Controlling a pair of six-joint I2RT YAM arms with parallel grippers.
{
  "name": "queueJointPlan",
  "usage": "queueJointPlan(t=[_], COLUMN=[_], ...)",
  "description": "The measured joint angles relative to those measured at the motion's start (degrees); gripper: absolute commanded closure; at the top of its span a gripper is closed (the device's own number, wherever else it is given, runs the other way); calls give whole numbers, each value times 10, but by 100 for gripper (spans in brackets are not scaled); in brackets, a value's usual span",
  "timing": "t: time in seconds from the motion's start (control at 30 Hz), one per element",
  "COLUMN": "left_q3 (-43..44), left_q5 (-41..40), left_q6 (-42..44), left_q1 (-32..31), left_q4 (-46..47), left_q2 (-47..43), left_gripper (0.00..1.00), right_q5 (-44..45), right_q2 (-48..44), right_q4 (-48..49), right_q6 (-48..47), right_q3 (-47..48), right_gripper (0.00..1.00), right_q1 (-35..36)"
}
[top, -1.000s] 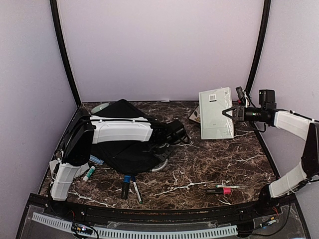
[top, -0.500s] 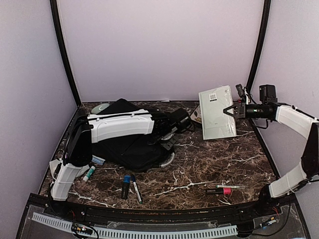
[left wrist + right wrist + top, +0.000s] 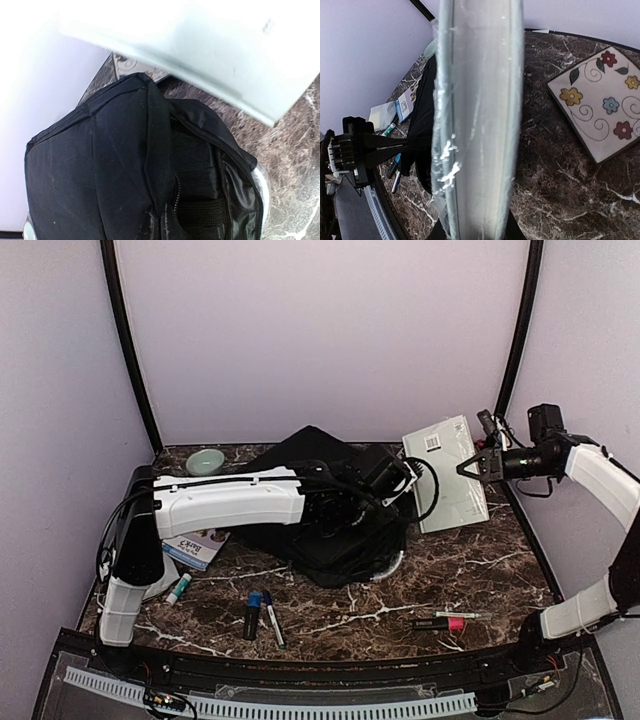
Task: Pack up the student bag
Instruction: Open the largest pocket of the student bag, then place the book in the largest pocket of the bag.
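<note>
While the dark marble tabletop point(image 3: 470, 570) carries all the things, the biggest one on it is the student bag point(image 3: 345, 535), black and soft. It lies in the middle, a little toward the back, and its top part is pulled up into a bump. The left arm stretches across it from the left, and the left claw point(image 3: 388, 488) is closed tight on the fabric at this raised part; its fingers are hidden in the cloth.

Just beside the bag on the right is a pale green book point(image 3: 445, 475). The right claw point(image 3: 468, 466) pinches it narrow at its right edge and holds it tilted above the tabletop. Whether the book touches the bag I cannot tell.

Behind the book lies a square tile with painted flowers point(image 3: 600, 107). A blue and white booklet point(image 3: 197, 546) lies at the left, and a small green bowl point(image 3: 206, 460) stands at the back left. Near the front edge are a blue marker point(image 3: 252, 612), a pen point(image 3: 272, 618) just beside it, and a pink marker point(image 3: 442, 623) well apart on the right.
</note>
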Motion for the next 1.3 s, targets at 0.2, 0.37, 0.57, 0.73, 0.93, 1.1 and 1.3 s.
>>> queueJointPlan(t=[0.2, 0.37, 0.57, 0.73, 0.93, 1.1, 1.3], left_q3=[-72, -187, -202, -203, -210, -231, -256], left_q5=[7, 17, 74, 106, 139, 168, 206], left_q6=[73, 139, 120, 89, 72, 66, 41], left_q1=[-9, 5, 64, 87, 87, 87, 87], left_q4=[90, 188, 222, 249, 264, 269, 286], left_q2=[-25, -87, -122, -132, -132, -151, -195], left_gripper=[100, 100, 100, 100, 100, 100, 100], right_q5=[17, -15, -66, -75, -71, -63, -62], right_q2=[-19, -18, 2, 2, 18, 84, 176], right_q4=[-89, -178, -239, -253, -254, -245, -204], right_q6=[-43, -72, -108, -110, -96, -77, -47], right_q3=[-4, 2, -4, -17, -18, -1, 50], right_gripper=[100, 100, 100, 100, 100, 100, 100], right_q1=[0, -1, 9, 37, 88, 158, 199])
